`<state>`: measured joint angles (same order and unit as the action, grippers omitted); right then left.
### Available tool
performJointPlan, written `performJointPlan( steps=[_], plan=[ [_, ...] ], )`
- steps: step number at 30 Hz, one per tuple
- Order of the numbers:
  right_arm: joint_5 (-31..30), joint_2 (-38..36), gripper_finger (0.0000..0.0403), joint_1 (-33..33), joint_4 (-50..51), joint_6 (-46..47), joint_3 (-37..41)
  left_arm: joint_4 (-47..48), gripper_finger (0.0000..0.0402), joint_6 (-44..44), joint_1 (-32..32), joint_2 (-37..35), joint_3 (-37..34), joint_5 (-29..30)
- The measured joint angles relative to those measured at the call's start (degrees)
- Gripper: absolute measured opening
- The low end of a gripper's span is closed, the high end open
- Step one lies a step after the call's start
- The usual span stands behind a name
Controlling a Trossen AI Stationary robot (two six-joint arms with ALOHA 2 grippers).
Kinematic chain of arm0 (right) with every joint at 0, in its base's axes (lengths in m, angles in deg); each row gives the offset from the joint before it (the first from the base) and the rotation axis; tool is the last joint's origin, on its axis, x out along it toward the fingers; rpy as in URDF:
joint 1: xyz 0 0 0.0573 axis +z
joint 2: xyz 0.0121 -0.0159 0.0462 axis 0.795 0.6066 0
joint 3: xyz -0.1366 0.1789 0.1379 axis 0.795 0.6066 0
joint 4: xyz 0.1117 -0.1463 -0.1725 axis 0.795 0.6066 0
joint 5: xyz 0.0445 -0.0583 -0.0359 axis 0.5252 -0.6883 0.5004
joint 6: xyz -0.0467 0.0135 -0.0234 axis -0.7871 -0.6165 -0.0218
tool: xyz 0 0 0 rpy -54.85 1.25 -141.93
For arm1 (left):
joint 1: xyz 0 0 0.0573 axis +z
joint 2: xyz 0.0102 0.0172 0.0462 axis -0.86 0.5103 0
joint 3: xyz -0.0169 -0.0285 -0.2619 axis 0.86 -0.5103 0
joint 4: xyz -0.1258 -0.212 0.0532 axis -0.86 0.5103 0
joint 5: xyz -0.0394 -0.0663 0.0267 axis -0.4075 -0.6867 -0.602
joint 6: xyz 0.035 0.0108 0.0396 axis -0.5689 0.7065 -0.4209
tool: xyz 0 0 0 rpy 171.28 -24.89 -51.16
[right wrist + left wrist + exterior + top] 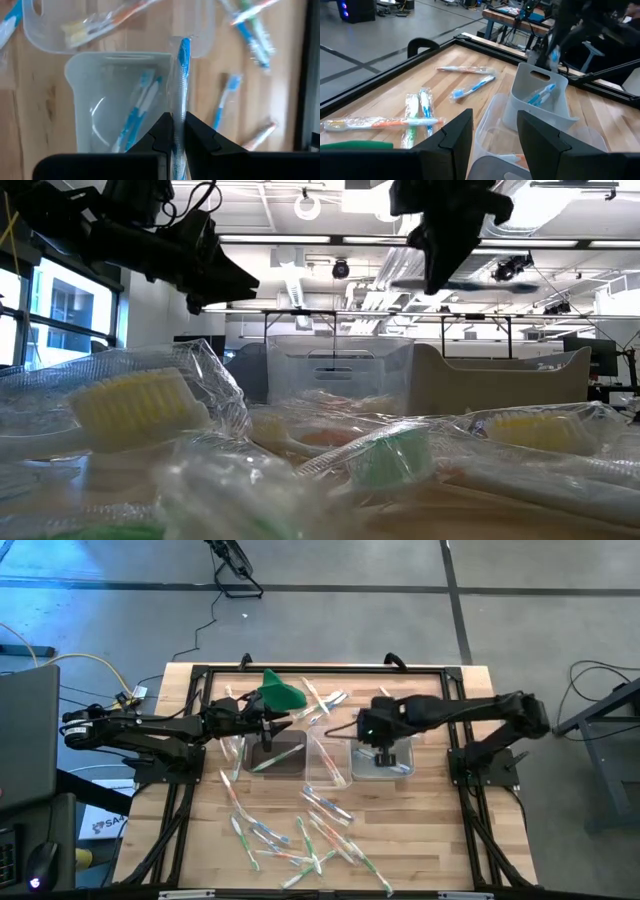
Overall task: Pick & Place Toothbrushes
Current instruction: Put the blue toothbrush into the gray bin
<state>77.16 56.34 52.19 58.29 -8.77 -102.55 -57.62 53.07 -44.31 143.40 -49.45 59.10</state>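
Observation:
Three tubs stand mid-table. My right gripper (pixel 384 752) hangs over the right tub (pixel 382 766), shut on a wrapped blue toothbrush (pixel 183 65). More blue toothbrushes (pixel 135 107) lie in that tub. In the neighbouring tub (pixel 45 35) lies an orange one (pixel 112 22). My left gripper (pixel 495 140) stands open above the left tub (pixel 276 756), holding nothing. Many wrapped toothbrushes (pixel 300 835) lie flat on the wood near the front edge, and a few more (pixel 322 700) at the back. My right gripper pinches the blue toothbrush's handle (pixel 178 125) between its two fingers. The fingers come from above, pointing steeply down, and the brush runs on along them past the tips. Its blue end (pixel 184 47) hangs clear above the tub's rim.
A green cloth-like lump (pixel 283 693) sits at the back, just beyond my left gripper. A black frame (pixel 200 670) borders the wooden table. The loose toothbrushes in their wrappers fill the near part of the table (pixel 300 460).

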Motion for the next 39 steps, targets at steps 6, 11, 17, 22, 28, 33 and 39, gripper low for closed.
performJointPlan(
  steps=[6,11,17,22,28,33,39],
  plan=[
    [1.4,5.0,0.0025,2.1,0.9,-0.6,0.0,2.6,0.0152,0.0,0.0,0.0,0.0,0.0],
    [3.2,7.3,0.0025,2.3,3.2,-1.1,0.0,3.6,0.0152,0.0,0.0,0.0,0.0,0.1],
    [5.8,7.9,0.0025,1.2,3.2,-0.4,0.0,3.6,0.0152,0.0,0.0,0.0,0.0,0.2],
    [12.6,7.9,0.0025,-1.9,3.1,5.4,0.0,3.6,0.0152,0.0,0.0,0.0,0.0,0.2],
    [13.9,7.9,0.0025,-5.3,-0.1,7.0,1.4,3.6,0.0152,0.0,0.0,0.0,0.0,0.2],
    [14.9,7.9,0.0025,-7.7,-4.3,10.2,5.0,3.7,0.0152,0.0,0.0,0.0,0.0,0.2],
    [14.8,7.9,0.0025,-9.9,-7.2,14.4,8.2,3.7,0.0152,0.0,0.0,0.0,0.0,0.4]
  ],
)
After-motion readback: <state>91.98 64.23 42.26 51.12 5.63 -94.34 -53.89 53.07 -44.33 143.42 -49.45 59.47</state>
